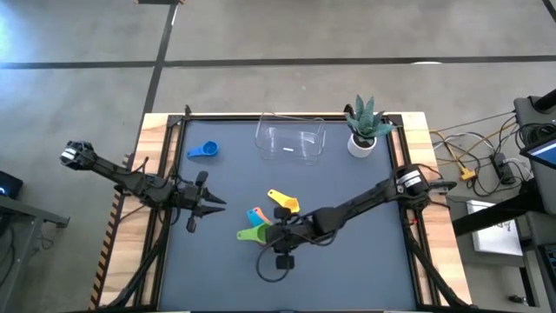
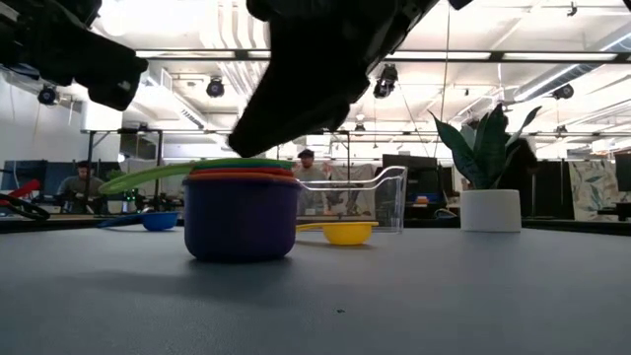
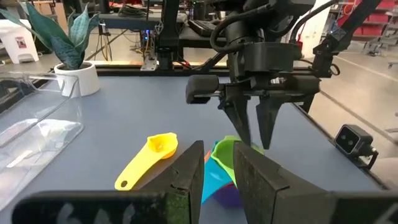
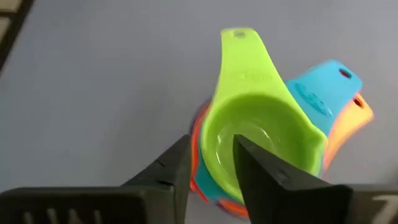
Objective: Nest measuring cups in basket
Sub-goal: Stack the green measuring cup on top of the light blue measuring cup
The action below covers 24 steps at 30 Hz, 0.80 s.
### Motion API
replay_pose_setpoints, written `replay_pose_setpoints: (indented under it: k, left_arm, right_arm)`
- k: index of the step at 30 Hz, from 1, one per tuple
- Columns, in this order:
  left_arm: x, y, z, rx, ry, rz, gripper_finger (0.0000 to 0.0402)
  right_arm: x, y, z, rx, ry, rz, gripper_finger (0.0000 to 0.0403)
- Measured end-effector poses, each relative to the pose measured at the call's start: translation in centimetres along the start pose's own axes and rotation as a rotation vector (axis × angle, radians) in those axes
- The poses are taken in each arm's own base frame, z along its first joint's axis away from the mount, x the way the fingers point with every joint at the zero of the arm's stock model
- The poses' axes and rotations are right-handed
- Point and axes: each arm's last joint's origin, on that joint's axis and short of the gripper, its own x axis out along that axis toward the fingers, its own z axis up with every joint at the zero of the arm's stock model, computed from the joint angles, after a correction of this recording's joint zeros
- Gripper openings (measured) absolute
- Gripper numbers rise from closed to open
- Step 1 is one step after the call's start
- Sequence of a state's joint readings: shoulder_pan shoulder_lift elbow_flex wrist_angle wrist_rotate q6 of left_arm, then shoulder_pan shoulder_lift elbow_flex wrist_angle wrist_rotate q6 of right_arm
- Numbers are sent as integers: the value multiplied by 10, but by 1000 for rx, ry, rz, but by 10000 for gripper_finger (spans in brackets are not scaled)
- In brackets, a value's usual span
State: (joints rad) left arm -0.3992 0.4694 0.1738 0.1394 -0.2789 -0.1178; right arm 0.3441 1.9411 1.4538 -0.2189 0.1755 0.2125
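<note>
Right gripper [image 4: 211, 163], jaws slightly spread, hovers over the green cup [image 4: 255, 140] topping the nested stack [image 2: 242, 212] mid-table, short of the basket [image 1: 290, 139]; left gripper [image 1: 213, 203], jaws narrowly parted, empty, waits nearby.

Nested stack of measuring cups [image 1: 263, 228] sits just below table centre, under the right gripper [image 1: 280, 233]. A single cup [image 1: 283, 202] lies near it at 1 o'clock. The basket [image 1: 290, 139] stands at 12 o'clock by the far edge, another lone cup [image 1: 203, 151] at 9 o'clock of it, a potted plant [image 1: 365, 128] at 3 o'clock.
</note>
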Motion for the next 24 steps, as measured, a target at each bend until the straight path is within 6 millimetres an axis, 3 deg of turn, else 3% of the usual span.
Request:
replay_pose_setpoints:
  k: [8,14,20,24]
  left_arm:
    - [4,-1,0,-58,8,0,68]
    - [14,-6,2,-73,-15,-60,68]
    - [21,-9,-1,-56,29,-81,68]
    - [27,-12,9,-58,29,-81,68]
  right_arm:
    - [-25,-3,10,-25,-30,-94,140]
    - [-26,-1,8,-62,-31,-126,129]
    - [-21,-4,-8,-56,-35,-125,116]
    - [-29,-8,-19,-22,-90,-115,109]
